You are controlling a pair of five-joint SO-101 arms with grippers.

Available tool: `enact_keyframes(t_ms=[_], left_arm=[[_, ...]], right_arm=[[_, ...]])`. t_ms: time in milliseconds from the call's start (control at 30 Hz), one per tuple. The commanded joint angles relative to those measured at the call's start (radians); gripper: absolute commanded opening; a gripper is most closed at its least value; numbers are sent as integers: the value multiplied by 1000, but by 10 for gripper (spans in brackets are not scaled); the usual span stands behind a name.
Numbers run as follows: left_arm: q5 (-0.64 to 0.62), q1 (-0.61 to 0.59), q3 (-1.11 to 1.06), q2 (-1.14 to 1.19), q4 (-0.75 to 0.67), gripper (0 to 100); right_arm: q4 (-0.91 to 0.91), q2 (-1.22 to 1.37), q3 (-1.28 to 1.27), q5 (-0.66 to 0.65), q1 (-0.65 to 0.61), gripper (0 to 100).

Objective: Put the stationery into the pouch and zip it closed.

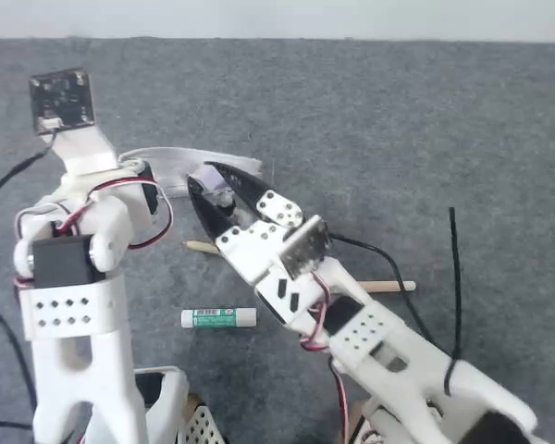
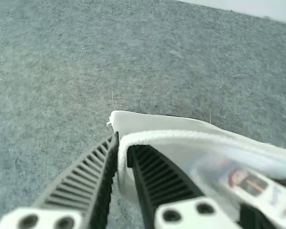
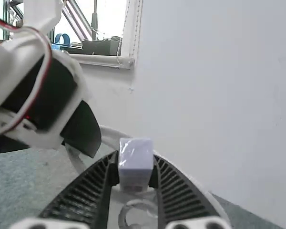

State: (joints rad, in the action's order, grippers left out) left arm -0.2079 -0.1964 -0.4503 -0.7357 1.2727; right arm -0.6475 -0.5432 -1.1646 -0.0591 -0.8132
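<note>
Left claw (image 2: 122,143) pinching the limp pouch (image 2: 171,125) by its rim; right claw (image 3: 133,162) clamping a light, stiff block (image 3: 135,151) by its sides.

A grey, felt-like bench (image 1: 398,111) fills the scene. A white pouch (image 1: 157,165) is held up above it, partly hidden. Nearer lies a pale wooden pencil (image 1: 202,246), its middle covered. Nearer again, well apart from the pouch, lies a white glue stick (image 1: 218,317) with a green label. A thin black cable (image 1: 454,277) trails across the right side.
</note>
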Motion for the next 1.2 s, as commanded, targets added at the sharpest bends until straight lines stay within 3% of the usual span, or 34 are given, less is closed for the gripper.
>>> enact_keyframes(t_ms=[0, 167, 400, 833, 1167], left_arm=[[-15, 2, 7, -8, -26, 11], [-15, 2, 7, -8, -26, 11], [-15, 2, 7, -6, -26, 11], [-14, -5, 7, -6, -32, 11], [-18, -104, 5, -8, -58, 11]], right_arm=[[-8, 117, 83, -5, 16, 6], [-7, 119, 80, -110, 5, 9], [156, 35, 66, -120, -21, 169], [636, -375, 72, -40, -15, 156], [1015, -516, 175, -37, 24, 156]])
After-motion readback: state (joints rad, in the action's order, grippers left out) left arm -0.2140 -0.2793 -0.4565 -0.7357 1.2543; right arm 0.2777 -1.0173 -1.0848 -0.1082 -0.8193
